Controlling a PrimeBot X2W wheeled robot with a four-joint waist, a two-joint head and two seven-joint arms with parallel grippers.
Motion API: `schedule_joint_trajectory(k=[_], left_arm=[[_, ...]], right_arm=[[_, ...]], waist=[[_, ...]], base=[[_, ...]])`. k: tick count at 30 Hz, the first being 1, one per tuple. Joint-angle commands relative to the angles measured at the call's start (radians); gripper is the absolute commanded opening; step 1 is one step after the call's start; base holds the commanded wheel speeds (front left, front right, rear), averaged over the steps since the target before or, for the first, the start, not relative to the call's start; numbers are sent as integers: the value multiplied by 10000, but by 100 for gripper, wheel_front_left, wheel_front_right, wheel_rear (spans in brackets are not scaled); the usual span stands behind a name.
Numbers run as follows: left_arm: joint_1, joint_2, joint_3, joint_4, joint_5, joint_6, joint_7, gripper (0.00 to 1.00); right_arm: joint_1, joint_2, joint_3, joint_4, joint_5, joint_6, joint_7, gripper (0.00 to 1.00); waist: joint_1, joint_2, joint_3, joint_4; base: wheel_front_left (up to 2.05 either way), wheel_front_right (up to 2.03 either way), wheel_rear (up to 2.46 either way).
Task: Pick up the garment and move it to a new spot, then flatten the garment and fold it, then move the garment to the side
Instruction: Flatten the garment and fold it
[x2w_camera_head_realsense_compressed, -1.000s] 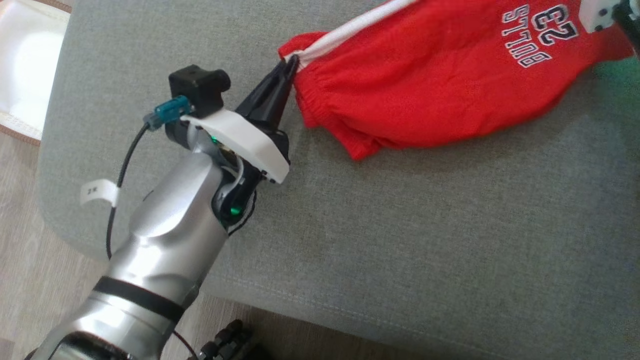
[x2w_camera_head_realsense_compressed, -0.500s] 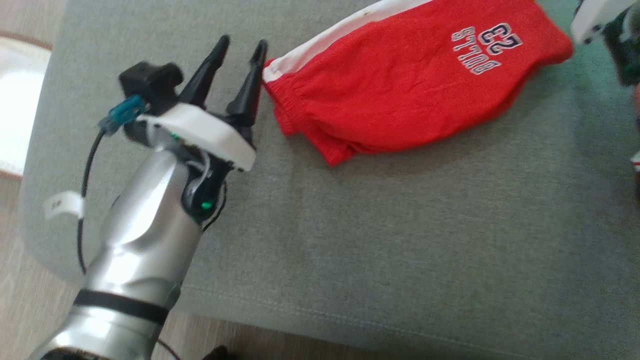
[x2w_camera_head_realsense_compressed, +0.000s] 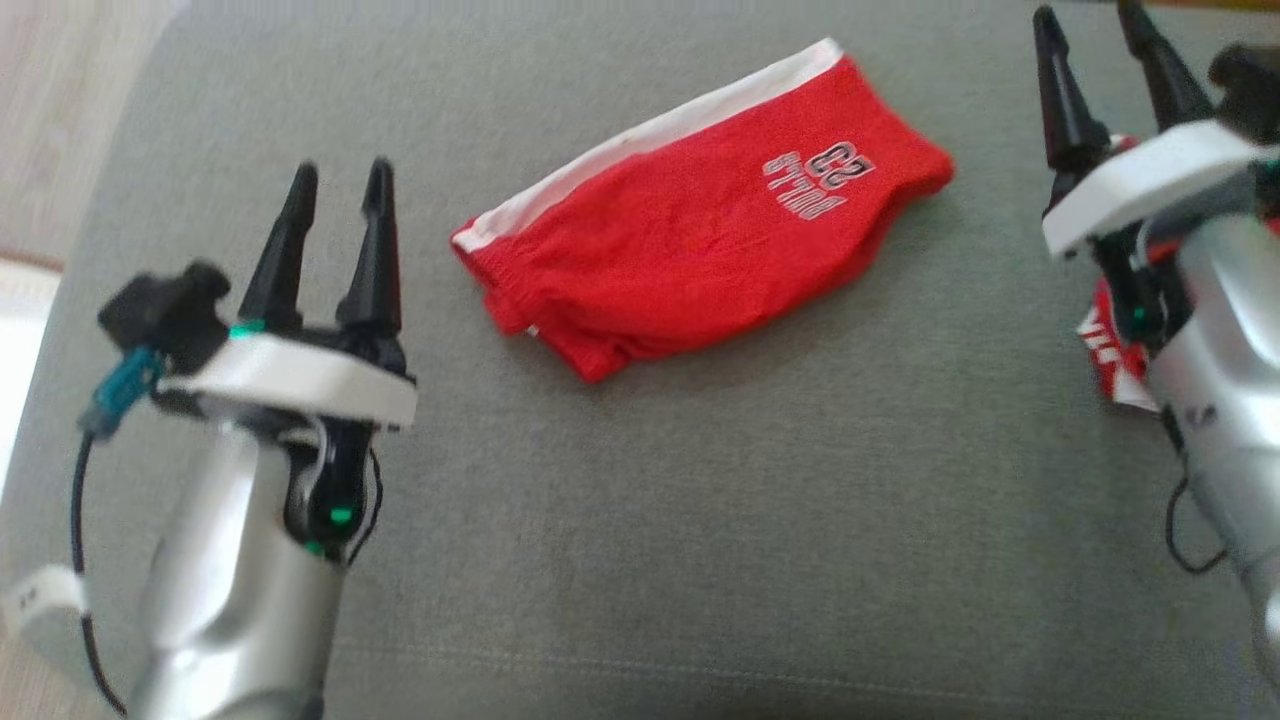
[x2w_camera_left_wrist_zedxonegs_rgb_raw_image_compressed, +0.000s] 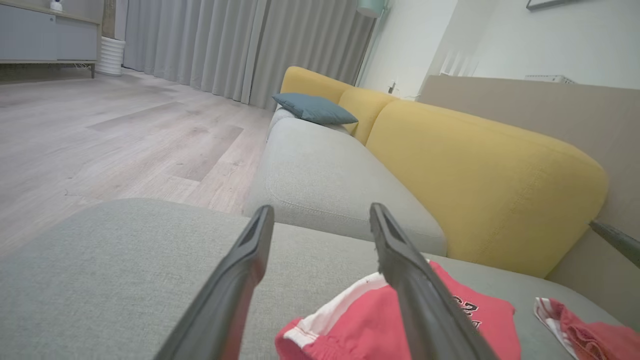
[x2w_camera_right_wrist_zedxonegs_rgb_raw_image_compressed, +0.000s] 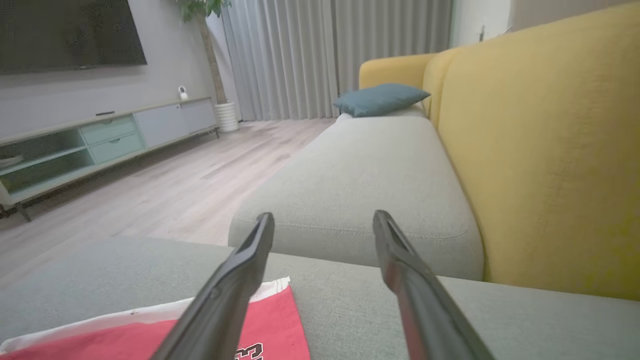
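Dropped since a second ago: the pinch of the left end effector on the waistband corner of the red fabric shorts, white stripe down one side, dark "23" lettering on the leg. Drawn back from the cloth now, both dark fingers spread apart, nothing between them. Likewise the right end effector: off the leg end, fingers parted, empty.

No longer stretched between the two arms; instead lying slack on the grey fabric seat cushion, roughly midway across its width and toward its far side. Folded over on itself, print side up, waistband toward the cushion's left edge, leg end toward its right edge, white stripe along the side nearest the cushion's far edge.

Left end effector above the cushion's left part, near the waistband but not touching; right end effector above the cushion's right part, apart from the leg end. Partly hidden under the right arm, at the cushion's right edge: a crumpled red-and-white cloth.

Past the cushion's far edge, in the wrist views: a second grey seat with a yellow upholstered backrest and a blue-grey pillow at its far end. Off the cushion's left side: pale wood-plank floor.
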Motion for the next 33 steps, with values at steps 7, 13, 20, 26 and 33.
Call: schedule_joint_trajectory(k=[7,13,20,26,33], left_arm=[[1447,-145,773,-1279,888,23,-57,100],[2258,-336,919,-1501,1264,26,-57,100],[3055,-494,1033,-1766,1601,25,-57,100],[3353,-537,1183,-1987,1719,9,-57,100],[3306,-543,1058,-2062,1496,64,-57,100]], right_arm=[[2930,693,-1915,-2922,-1621,-9,-133,100],[4720,1595,-2817,-4100,-2616,-9,-134,100],[6190,2439,-3541,-5016,-3406,-9,-132,100],[6596,2692,-3867,-5544,-3680,-9,45,100],[6736,2778,-4008,-5930,-3883,-9,363,100]], waist=[[0,-1,-1134,-800],[0,-1,-1443,-1053],[0,-1,-1564,-1347],[0,-1,-1550,-1461],[0,-1,-1462,-1310]], base=[[0,0,0],[0,0,0],[0,0,0],[0,0,0],[0,0,0]])
